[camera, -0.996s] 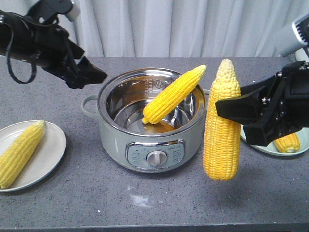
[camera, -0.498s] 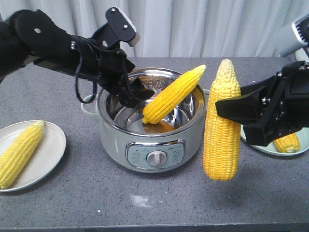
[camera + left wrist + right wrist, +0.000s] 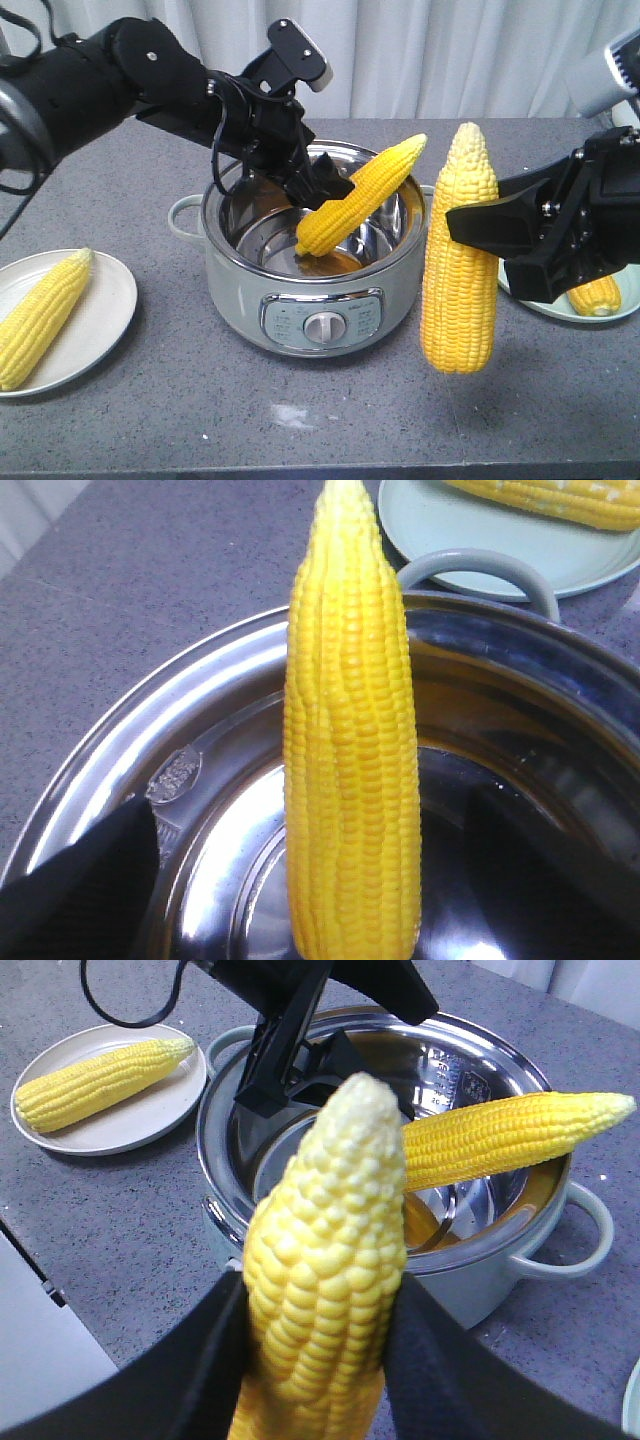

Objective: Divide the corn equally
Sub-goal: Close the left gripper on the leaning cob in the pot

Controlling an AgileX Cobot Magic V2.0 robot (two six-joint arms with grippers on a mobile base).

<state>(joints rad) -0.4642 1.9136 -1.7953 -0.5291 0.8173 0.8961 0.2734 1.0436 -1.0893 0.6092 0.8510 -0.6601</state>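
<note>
Inside the pot (image 3: 235, 260) rim, left hand (image 3: 318, 186), fingers (image 3: 268, 1060) apart, hovers by the leaning cob (image 3: 360, 195), not gripping. Right hand (image 3: 462, 228) clamps an upright cob (image 3: 458, 300) above the bench (image 3: 300, 430), right of pot. Step, likely: fetching the pot's cob. Next: close, lift clear.

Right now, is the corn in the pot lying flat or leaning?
Leaning. The corn has its fat end down inside the pot and its pale tip sticking up past the pot's edge.
</note>
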